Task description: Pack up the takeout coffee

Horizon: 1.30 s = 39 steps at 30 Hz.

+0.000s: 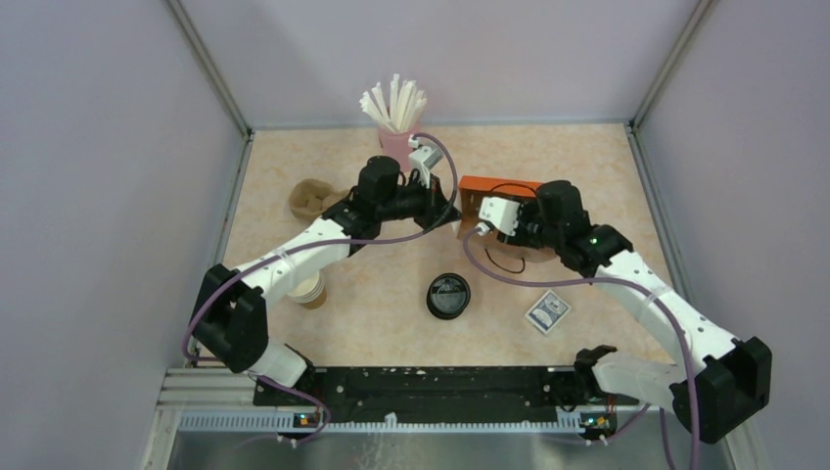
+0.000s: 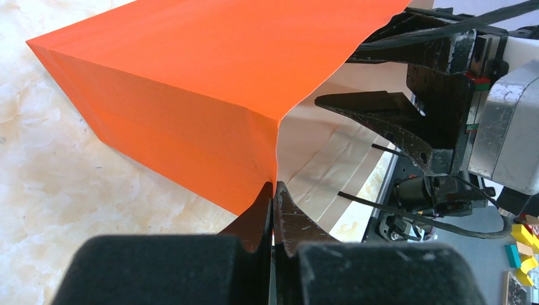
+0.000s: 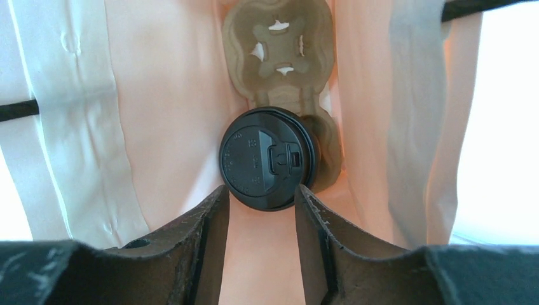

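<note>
Top external view gave us a lidless paper cup (image 1: 311, 290) on the desk (image 1: 607, 157) at the left, a loose black lid (image 1: 448, 295) in the middle and the orange bag (image 1: 494, 188) right of it. Our left pincer (image 2: 273, 187) was clamped flat on the bag's corner edge. Our right pincer (image 3: 260, 189) reached into the bag, its fingers narrowly apart above the takeout coffee (image 3: 267, 152). The coffee stood inside the bag in a cardboard carrier (image 3: 279, 38). Whether the fingers touched its lid we could not tell.

Takeout coffee (image 3: 267, 159) in bag (image 1: 480, 186), on carrier (image 3: 279, 44); loose lid (image 1: 448, 295) before bag; card (image 1: 547, 311) right of lid.
</note>
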Each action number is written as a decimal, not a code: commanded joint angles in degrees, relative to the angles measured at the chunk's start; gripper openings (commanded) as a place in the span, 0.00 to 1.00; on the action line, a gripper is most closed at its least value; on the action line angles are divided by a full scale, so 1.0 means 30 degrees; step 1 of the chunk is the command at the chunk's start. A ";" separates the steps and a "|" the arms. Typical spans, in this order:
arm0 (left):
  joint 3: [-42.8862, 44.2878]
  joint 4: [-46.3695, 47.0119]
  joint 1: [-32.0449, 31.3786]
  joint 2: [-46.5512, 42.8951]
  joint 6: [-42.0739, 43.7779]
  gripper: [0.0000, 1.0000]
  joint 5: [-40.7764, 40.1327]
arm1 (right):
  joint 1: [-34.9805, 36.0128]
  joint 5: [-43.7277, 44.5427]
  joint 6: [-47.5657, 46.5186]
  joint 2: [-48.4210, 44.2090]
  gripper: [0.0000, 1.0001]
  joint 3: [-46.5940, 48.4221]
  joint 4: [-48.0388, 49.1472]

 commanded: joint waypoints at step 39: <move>0.0544 0.0404 -0.0003 0.0082 0.0215 0.00 0.0424 | -0.0854 0.6419 0.0666 0.3773 0.37 -0.2880 0.8801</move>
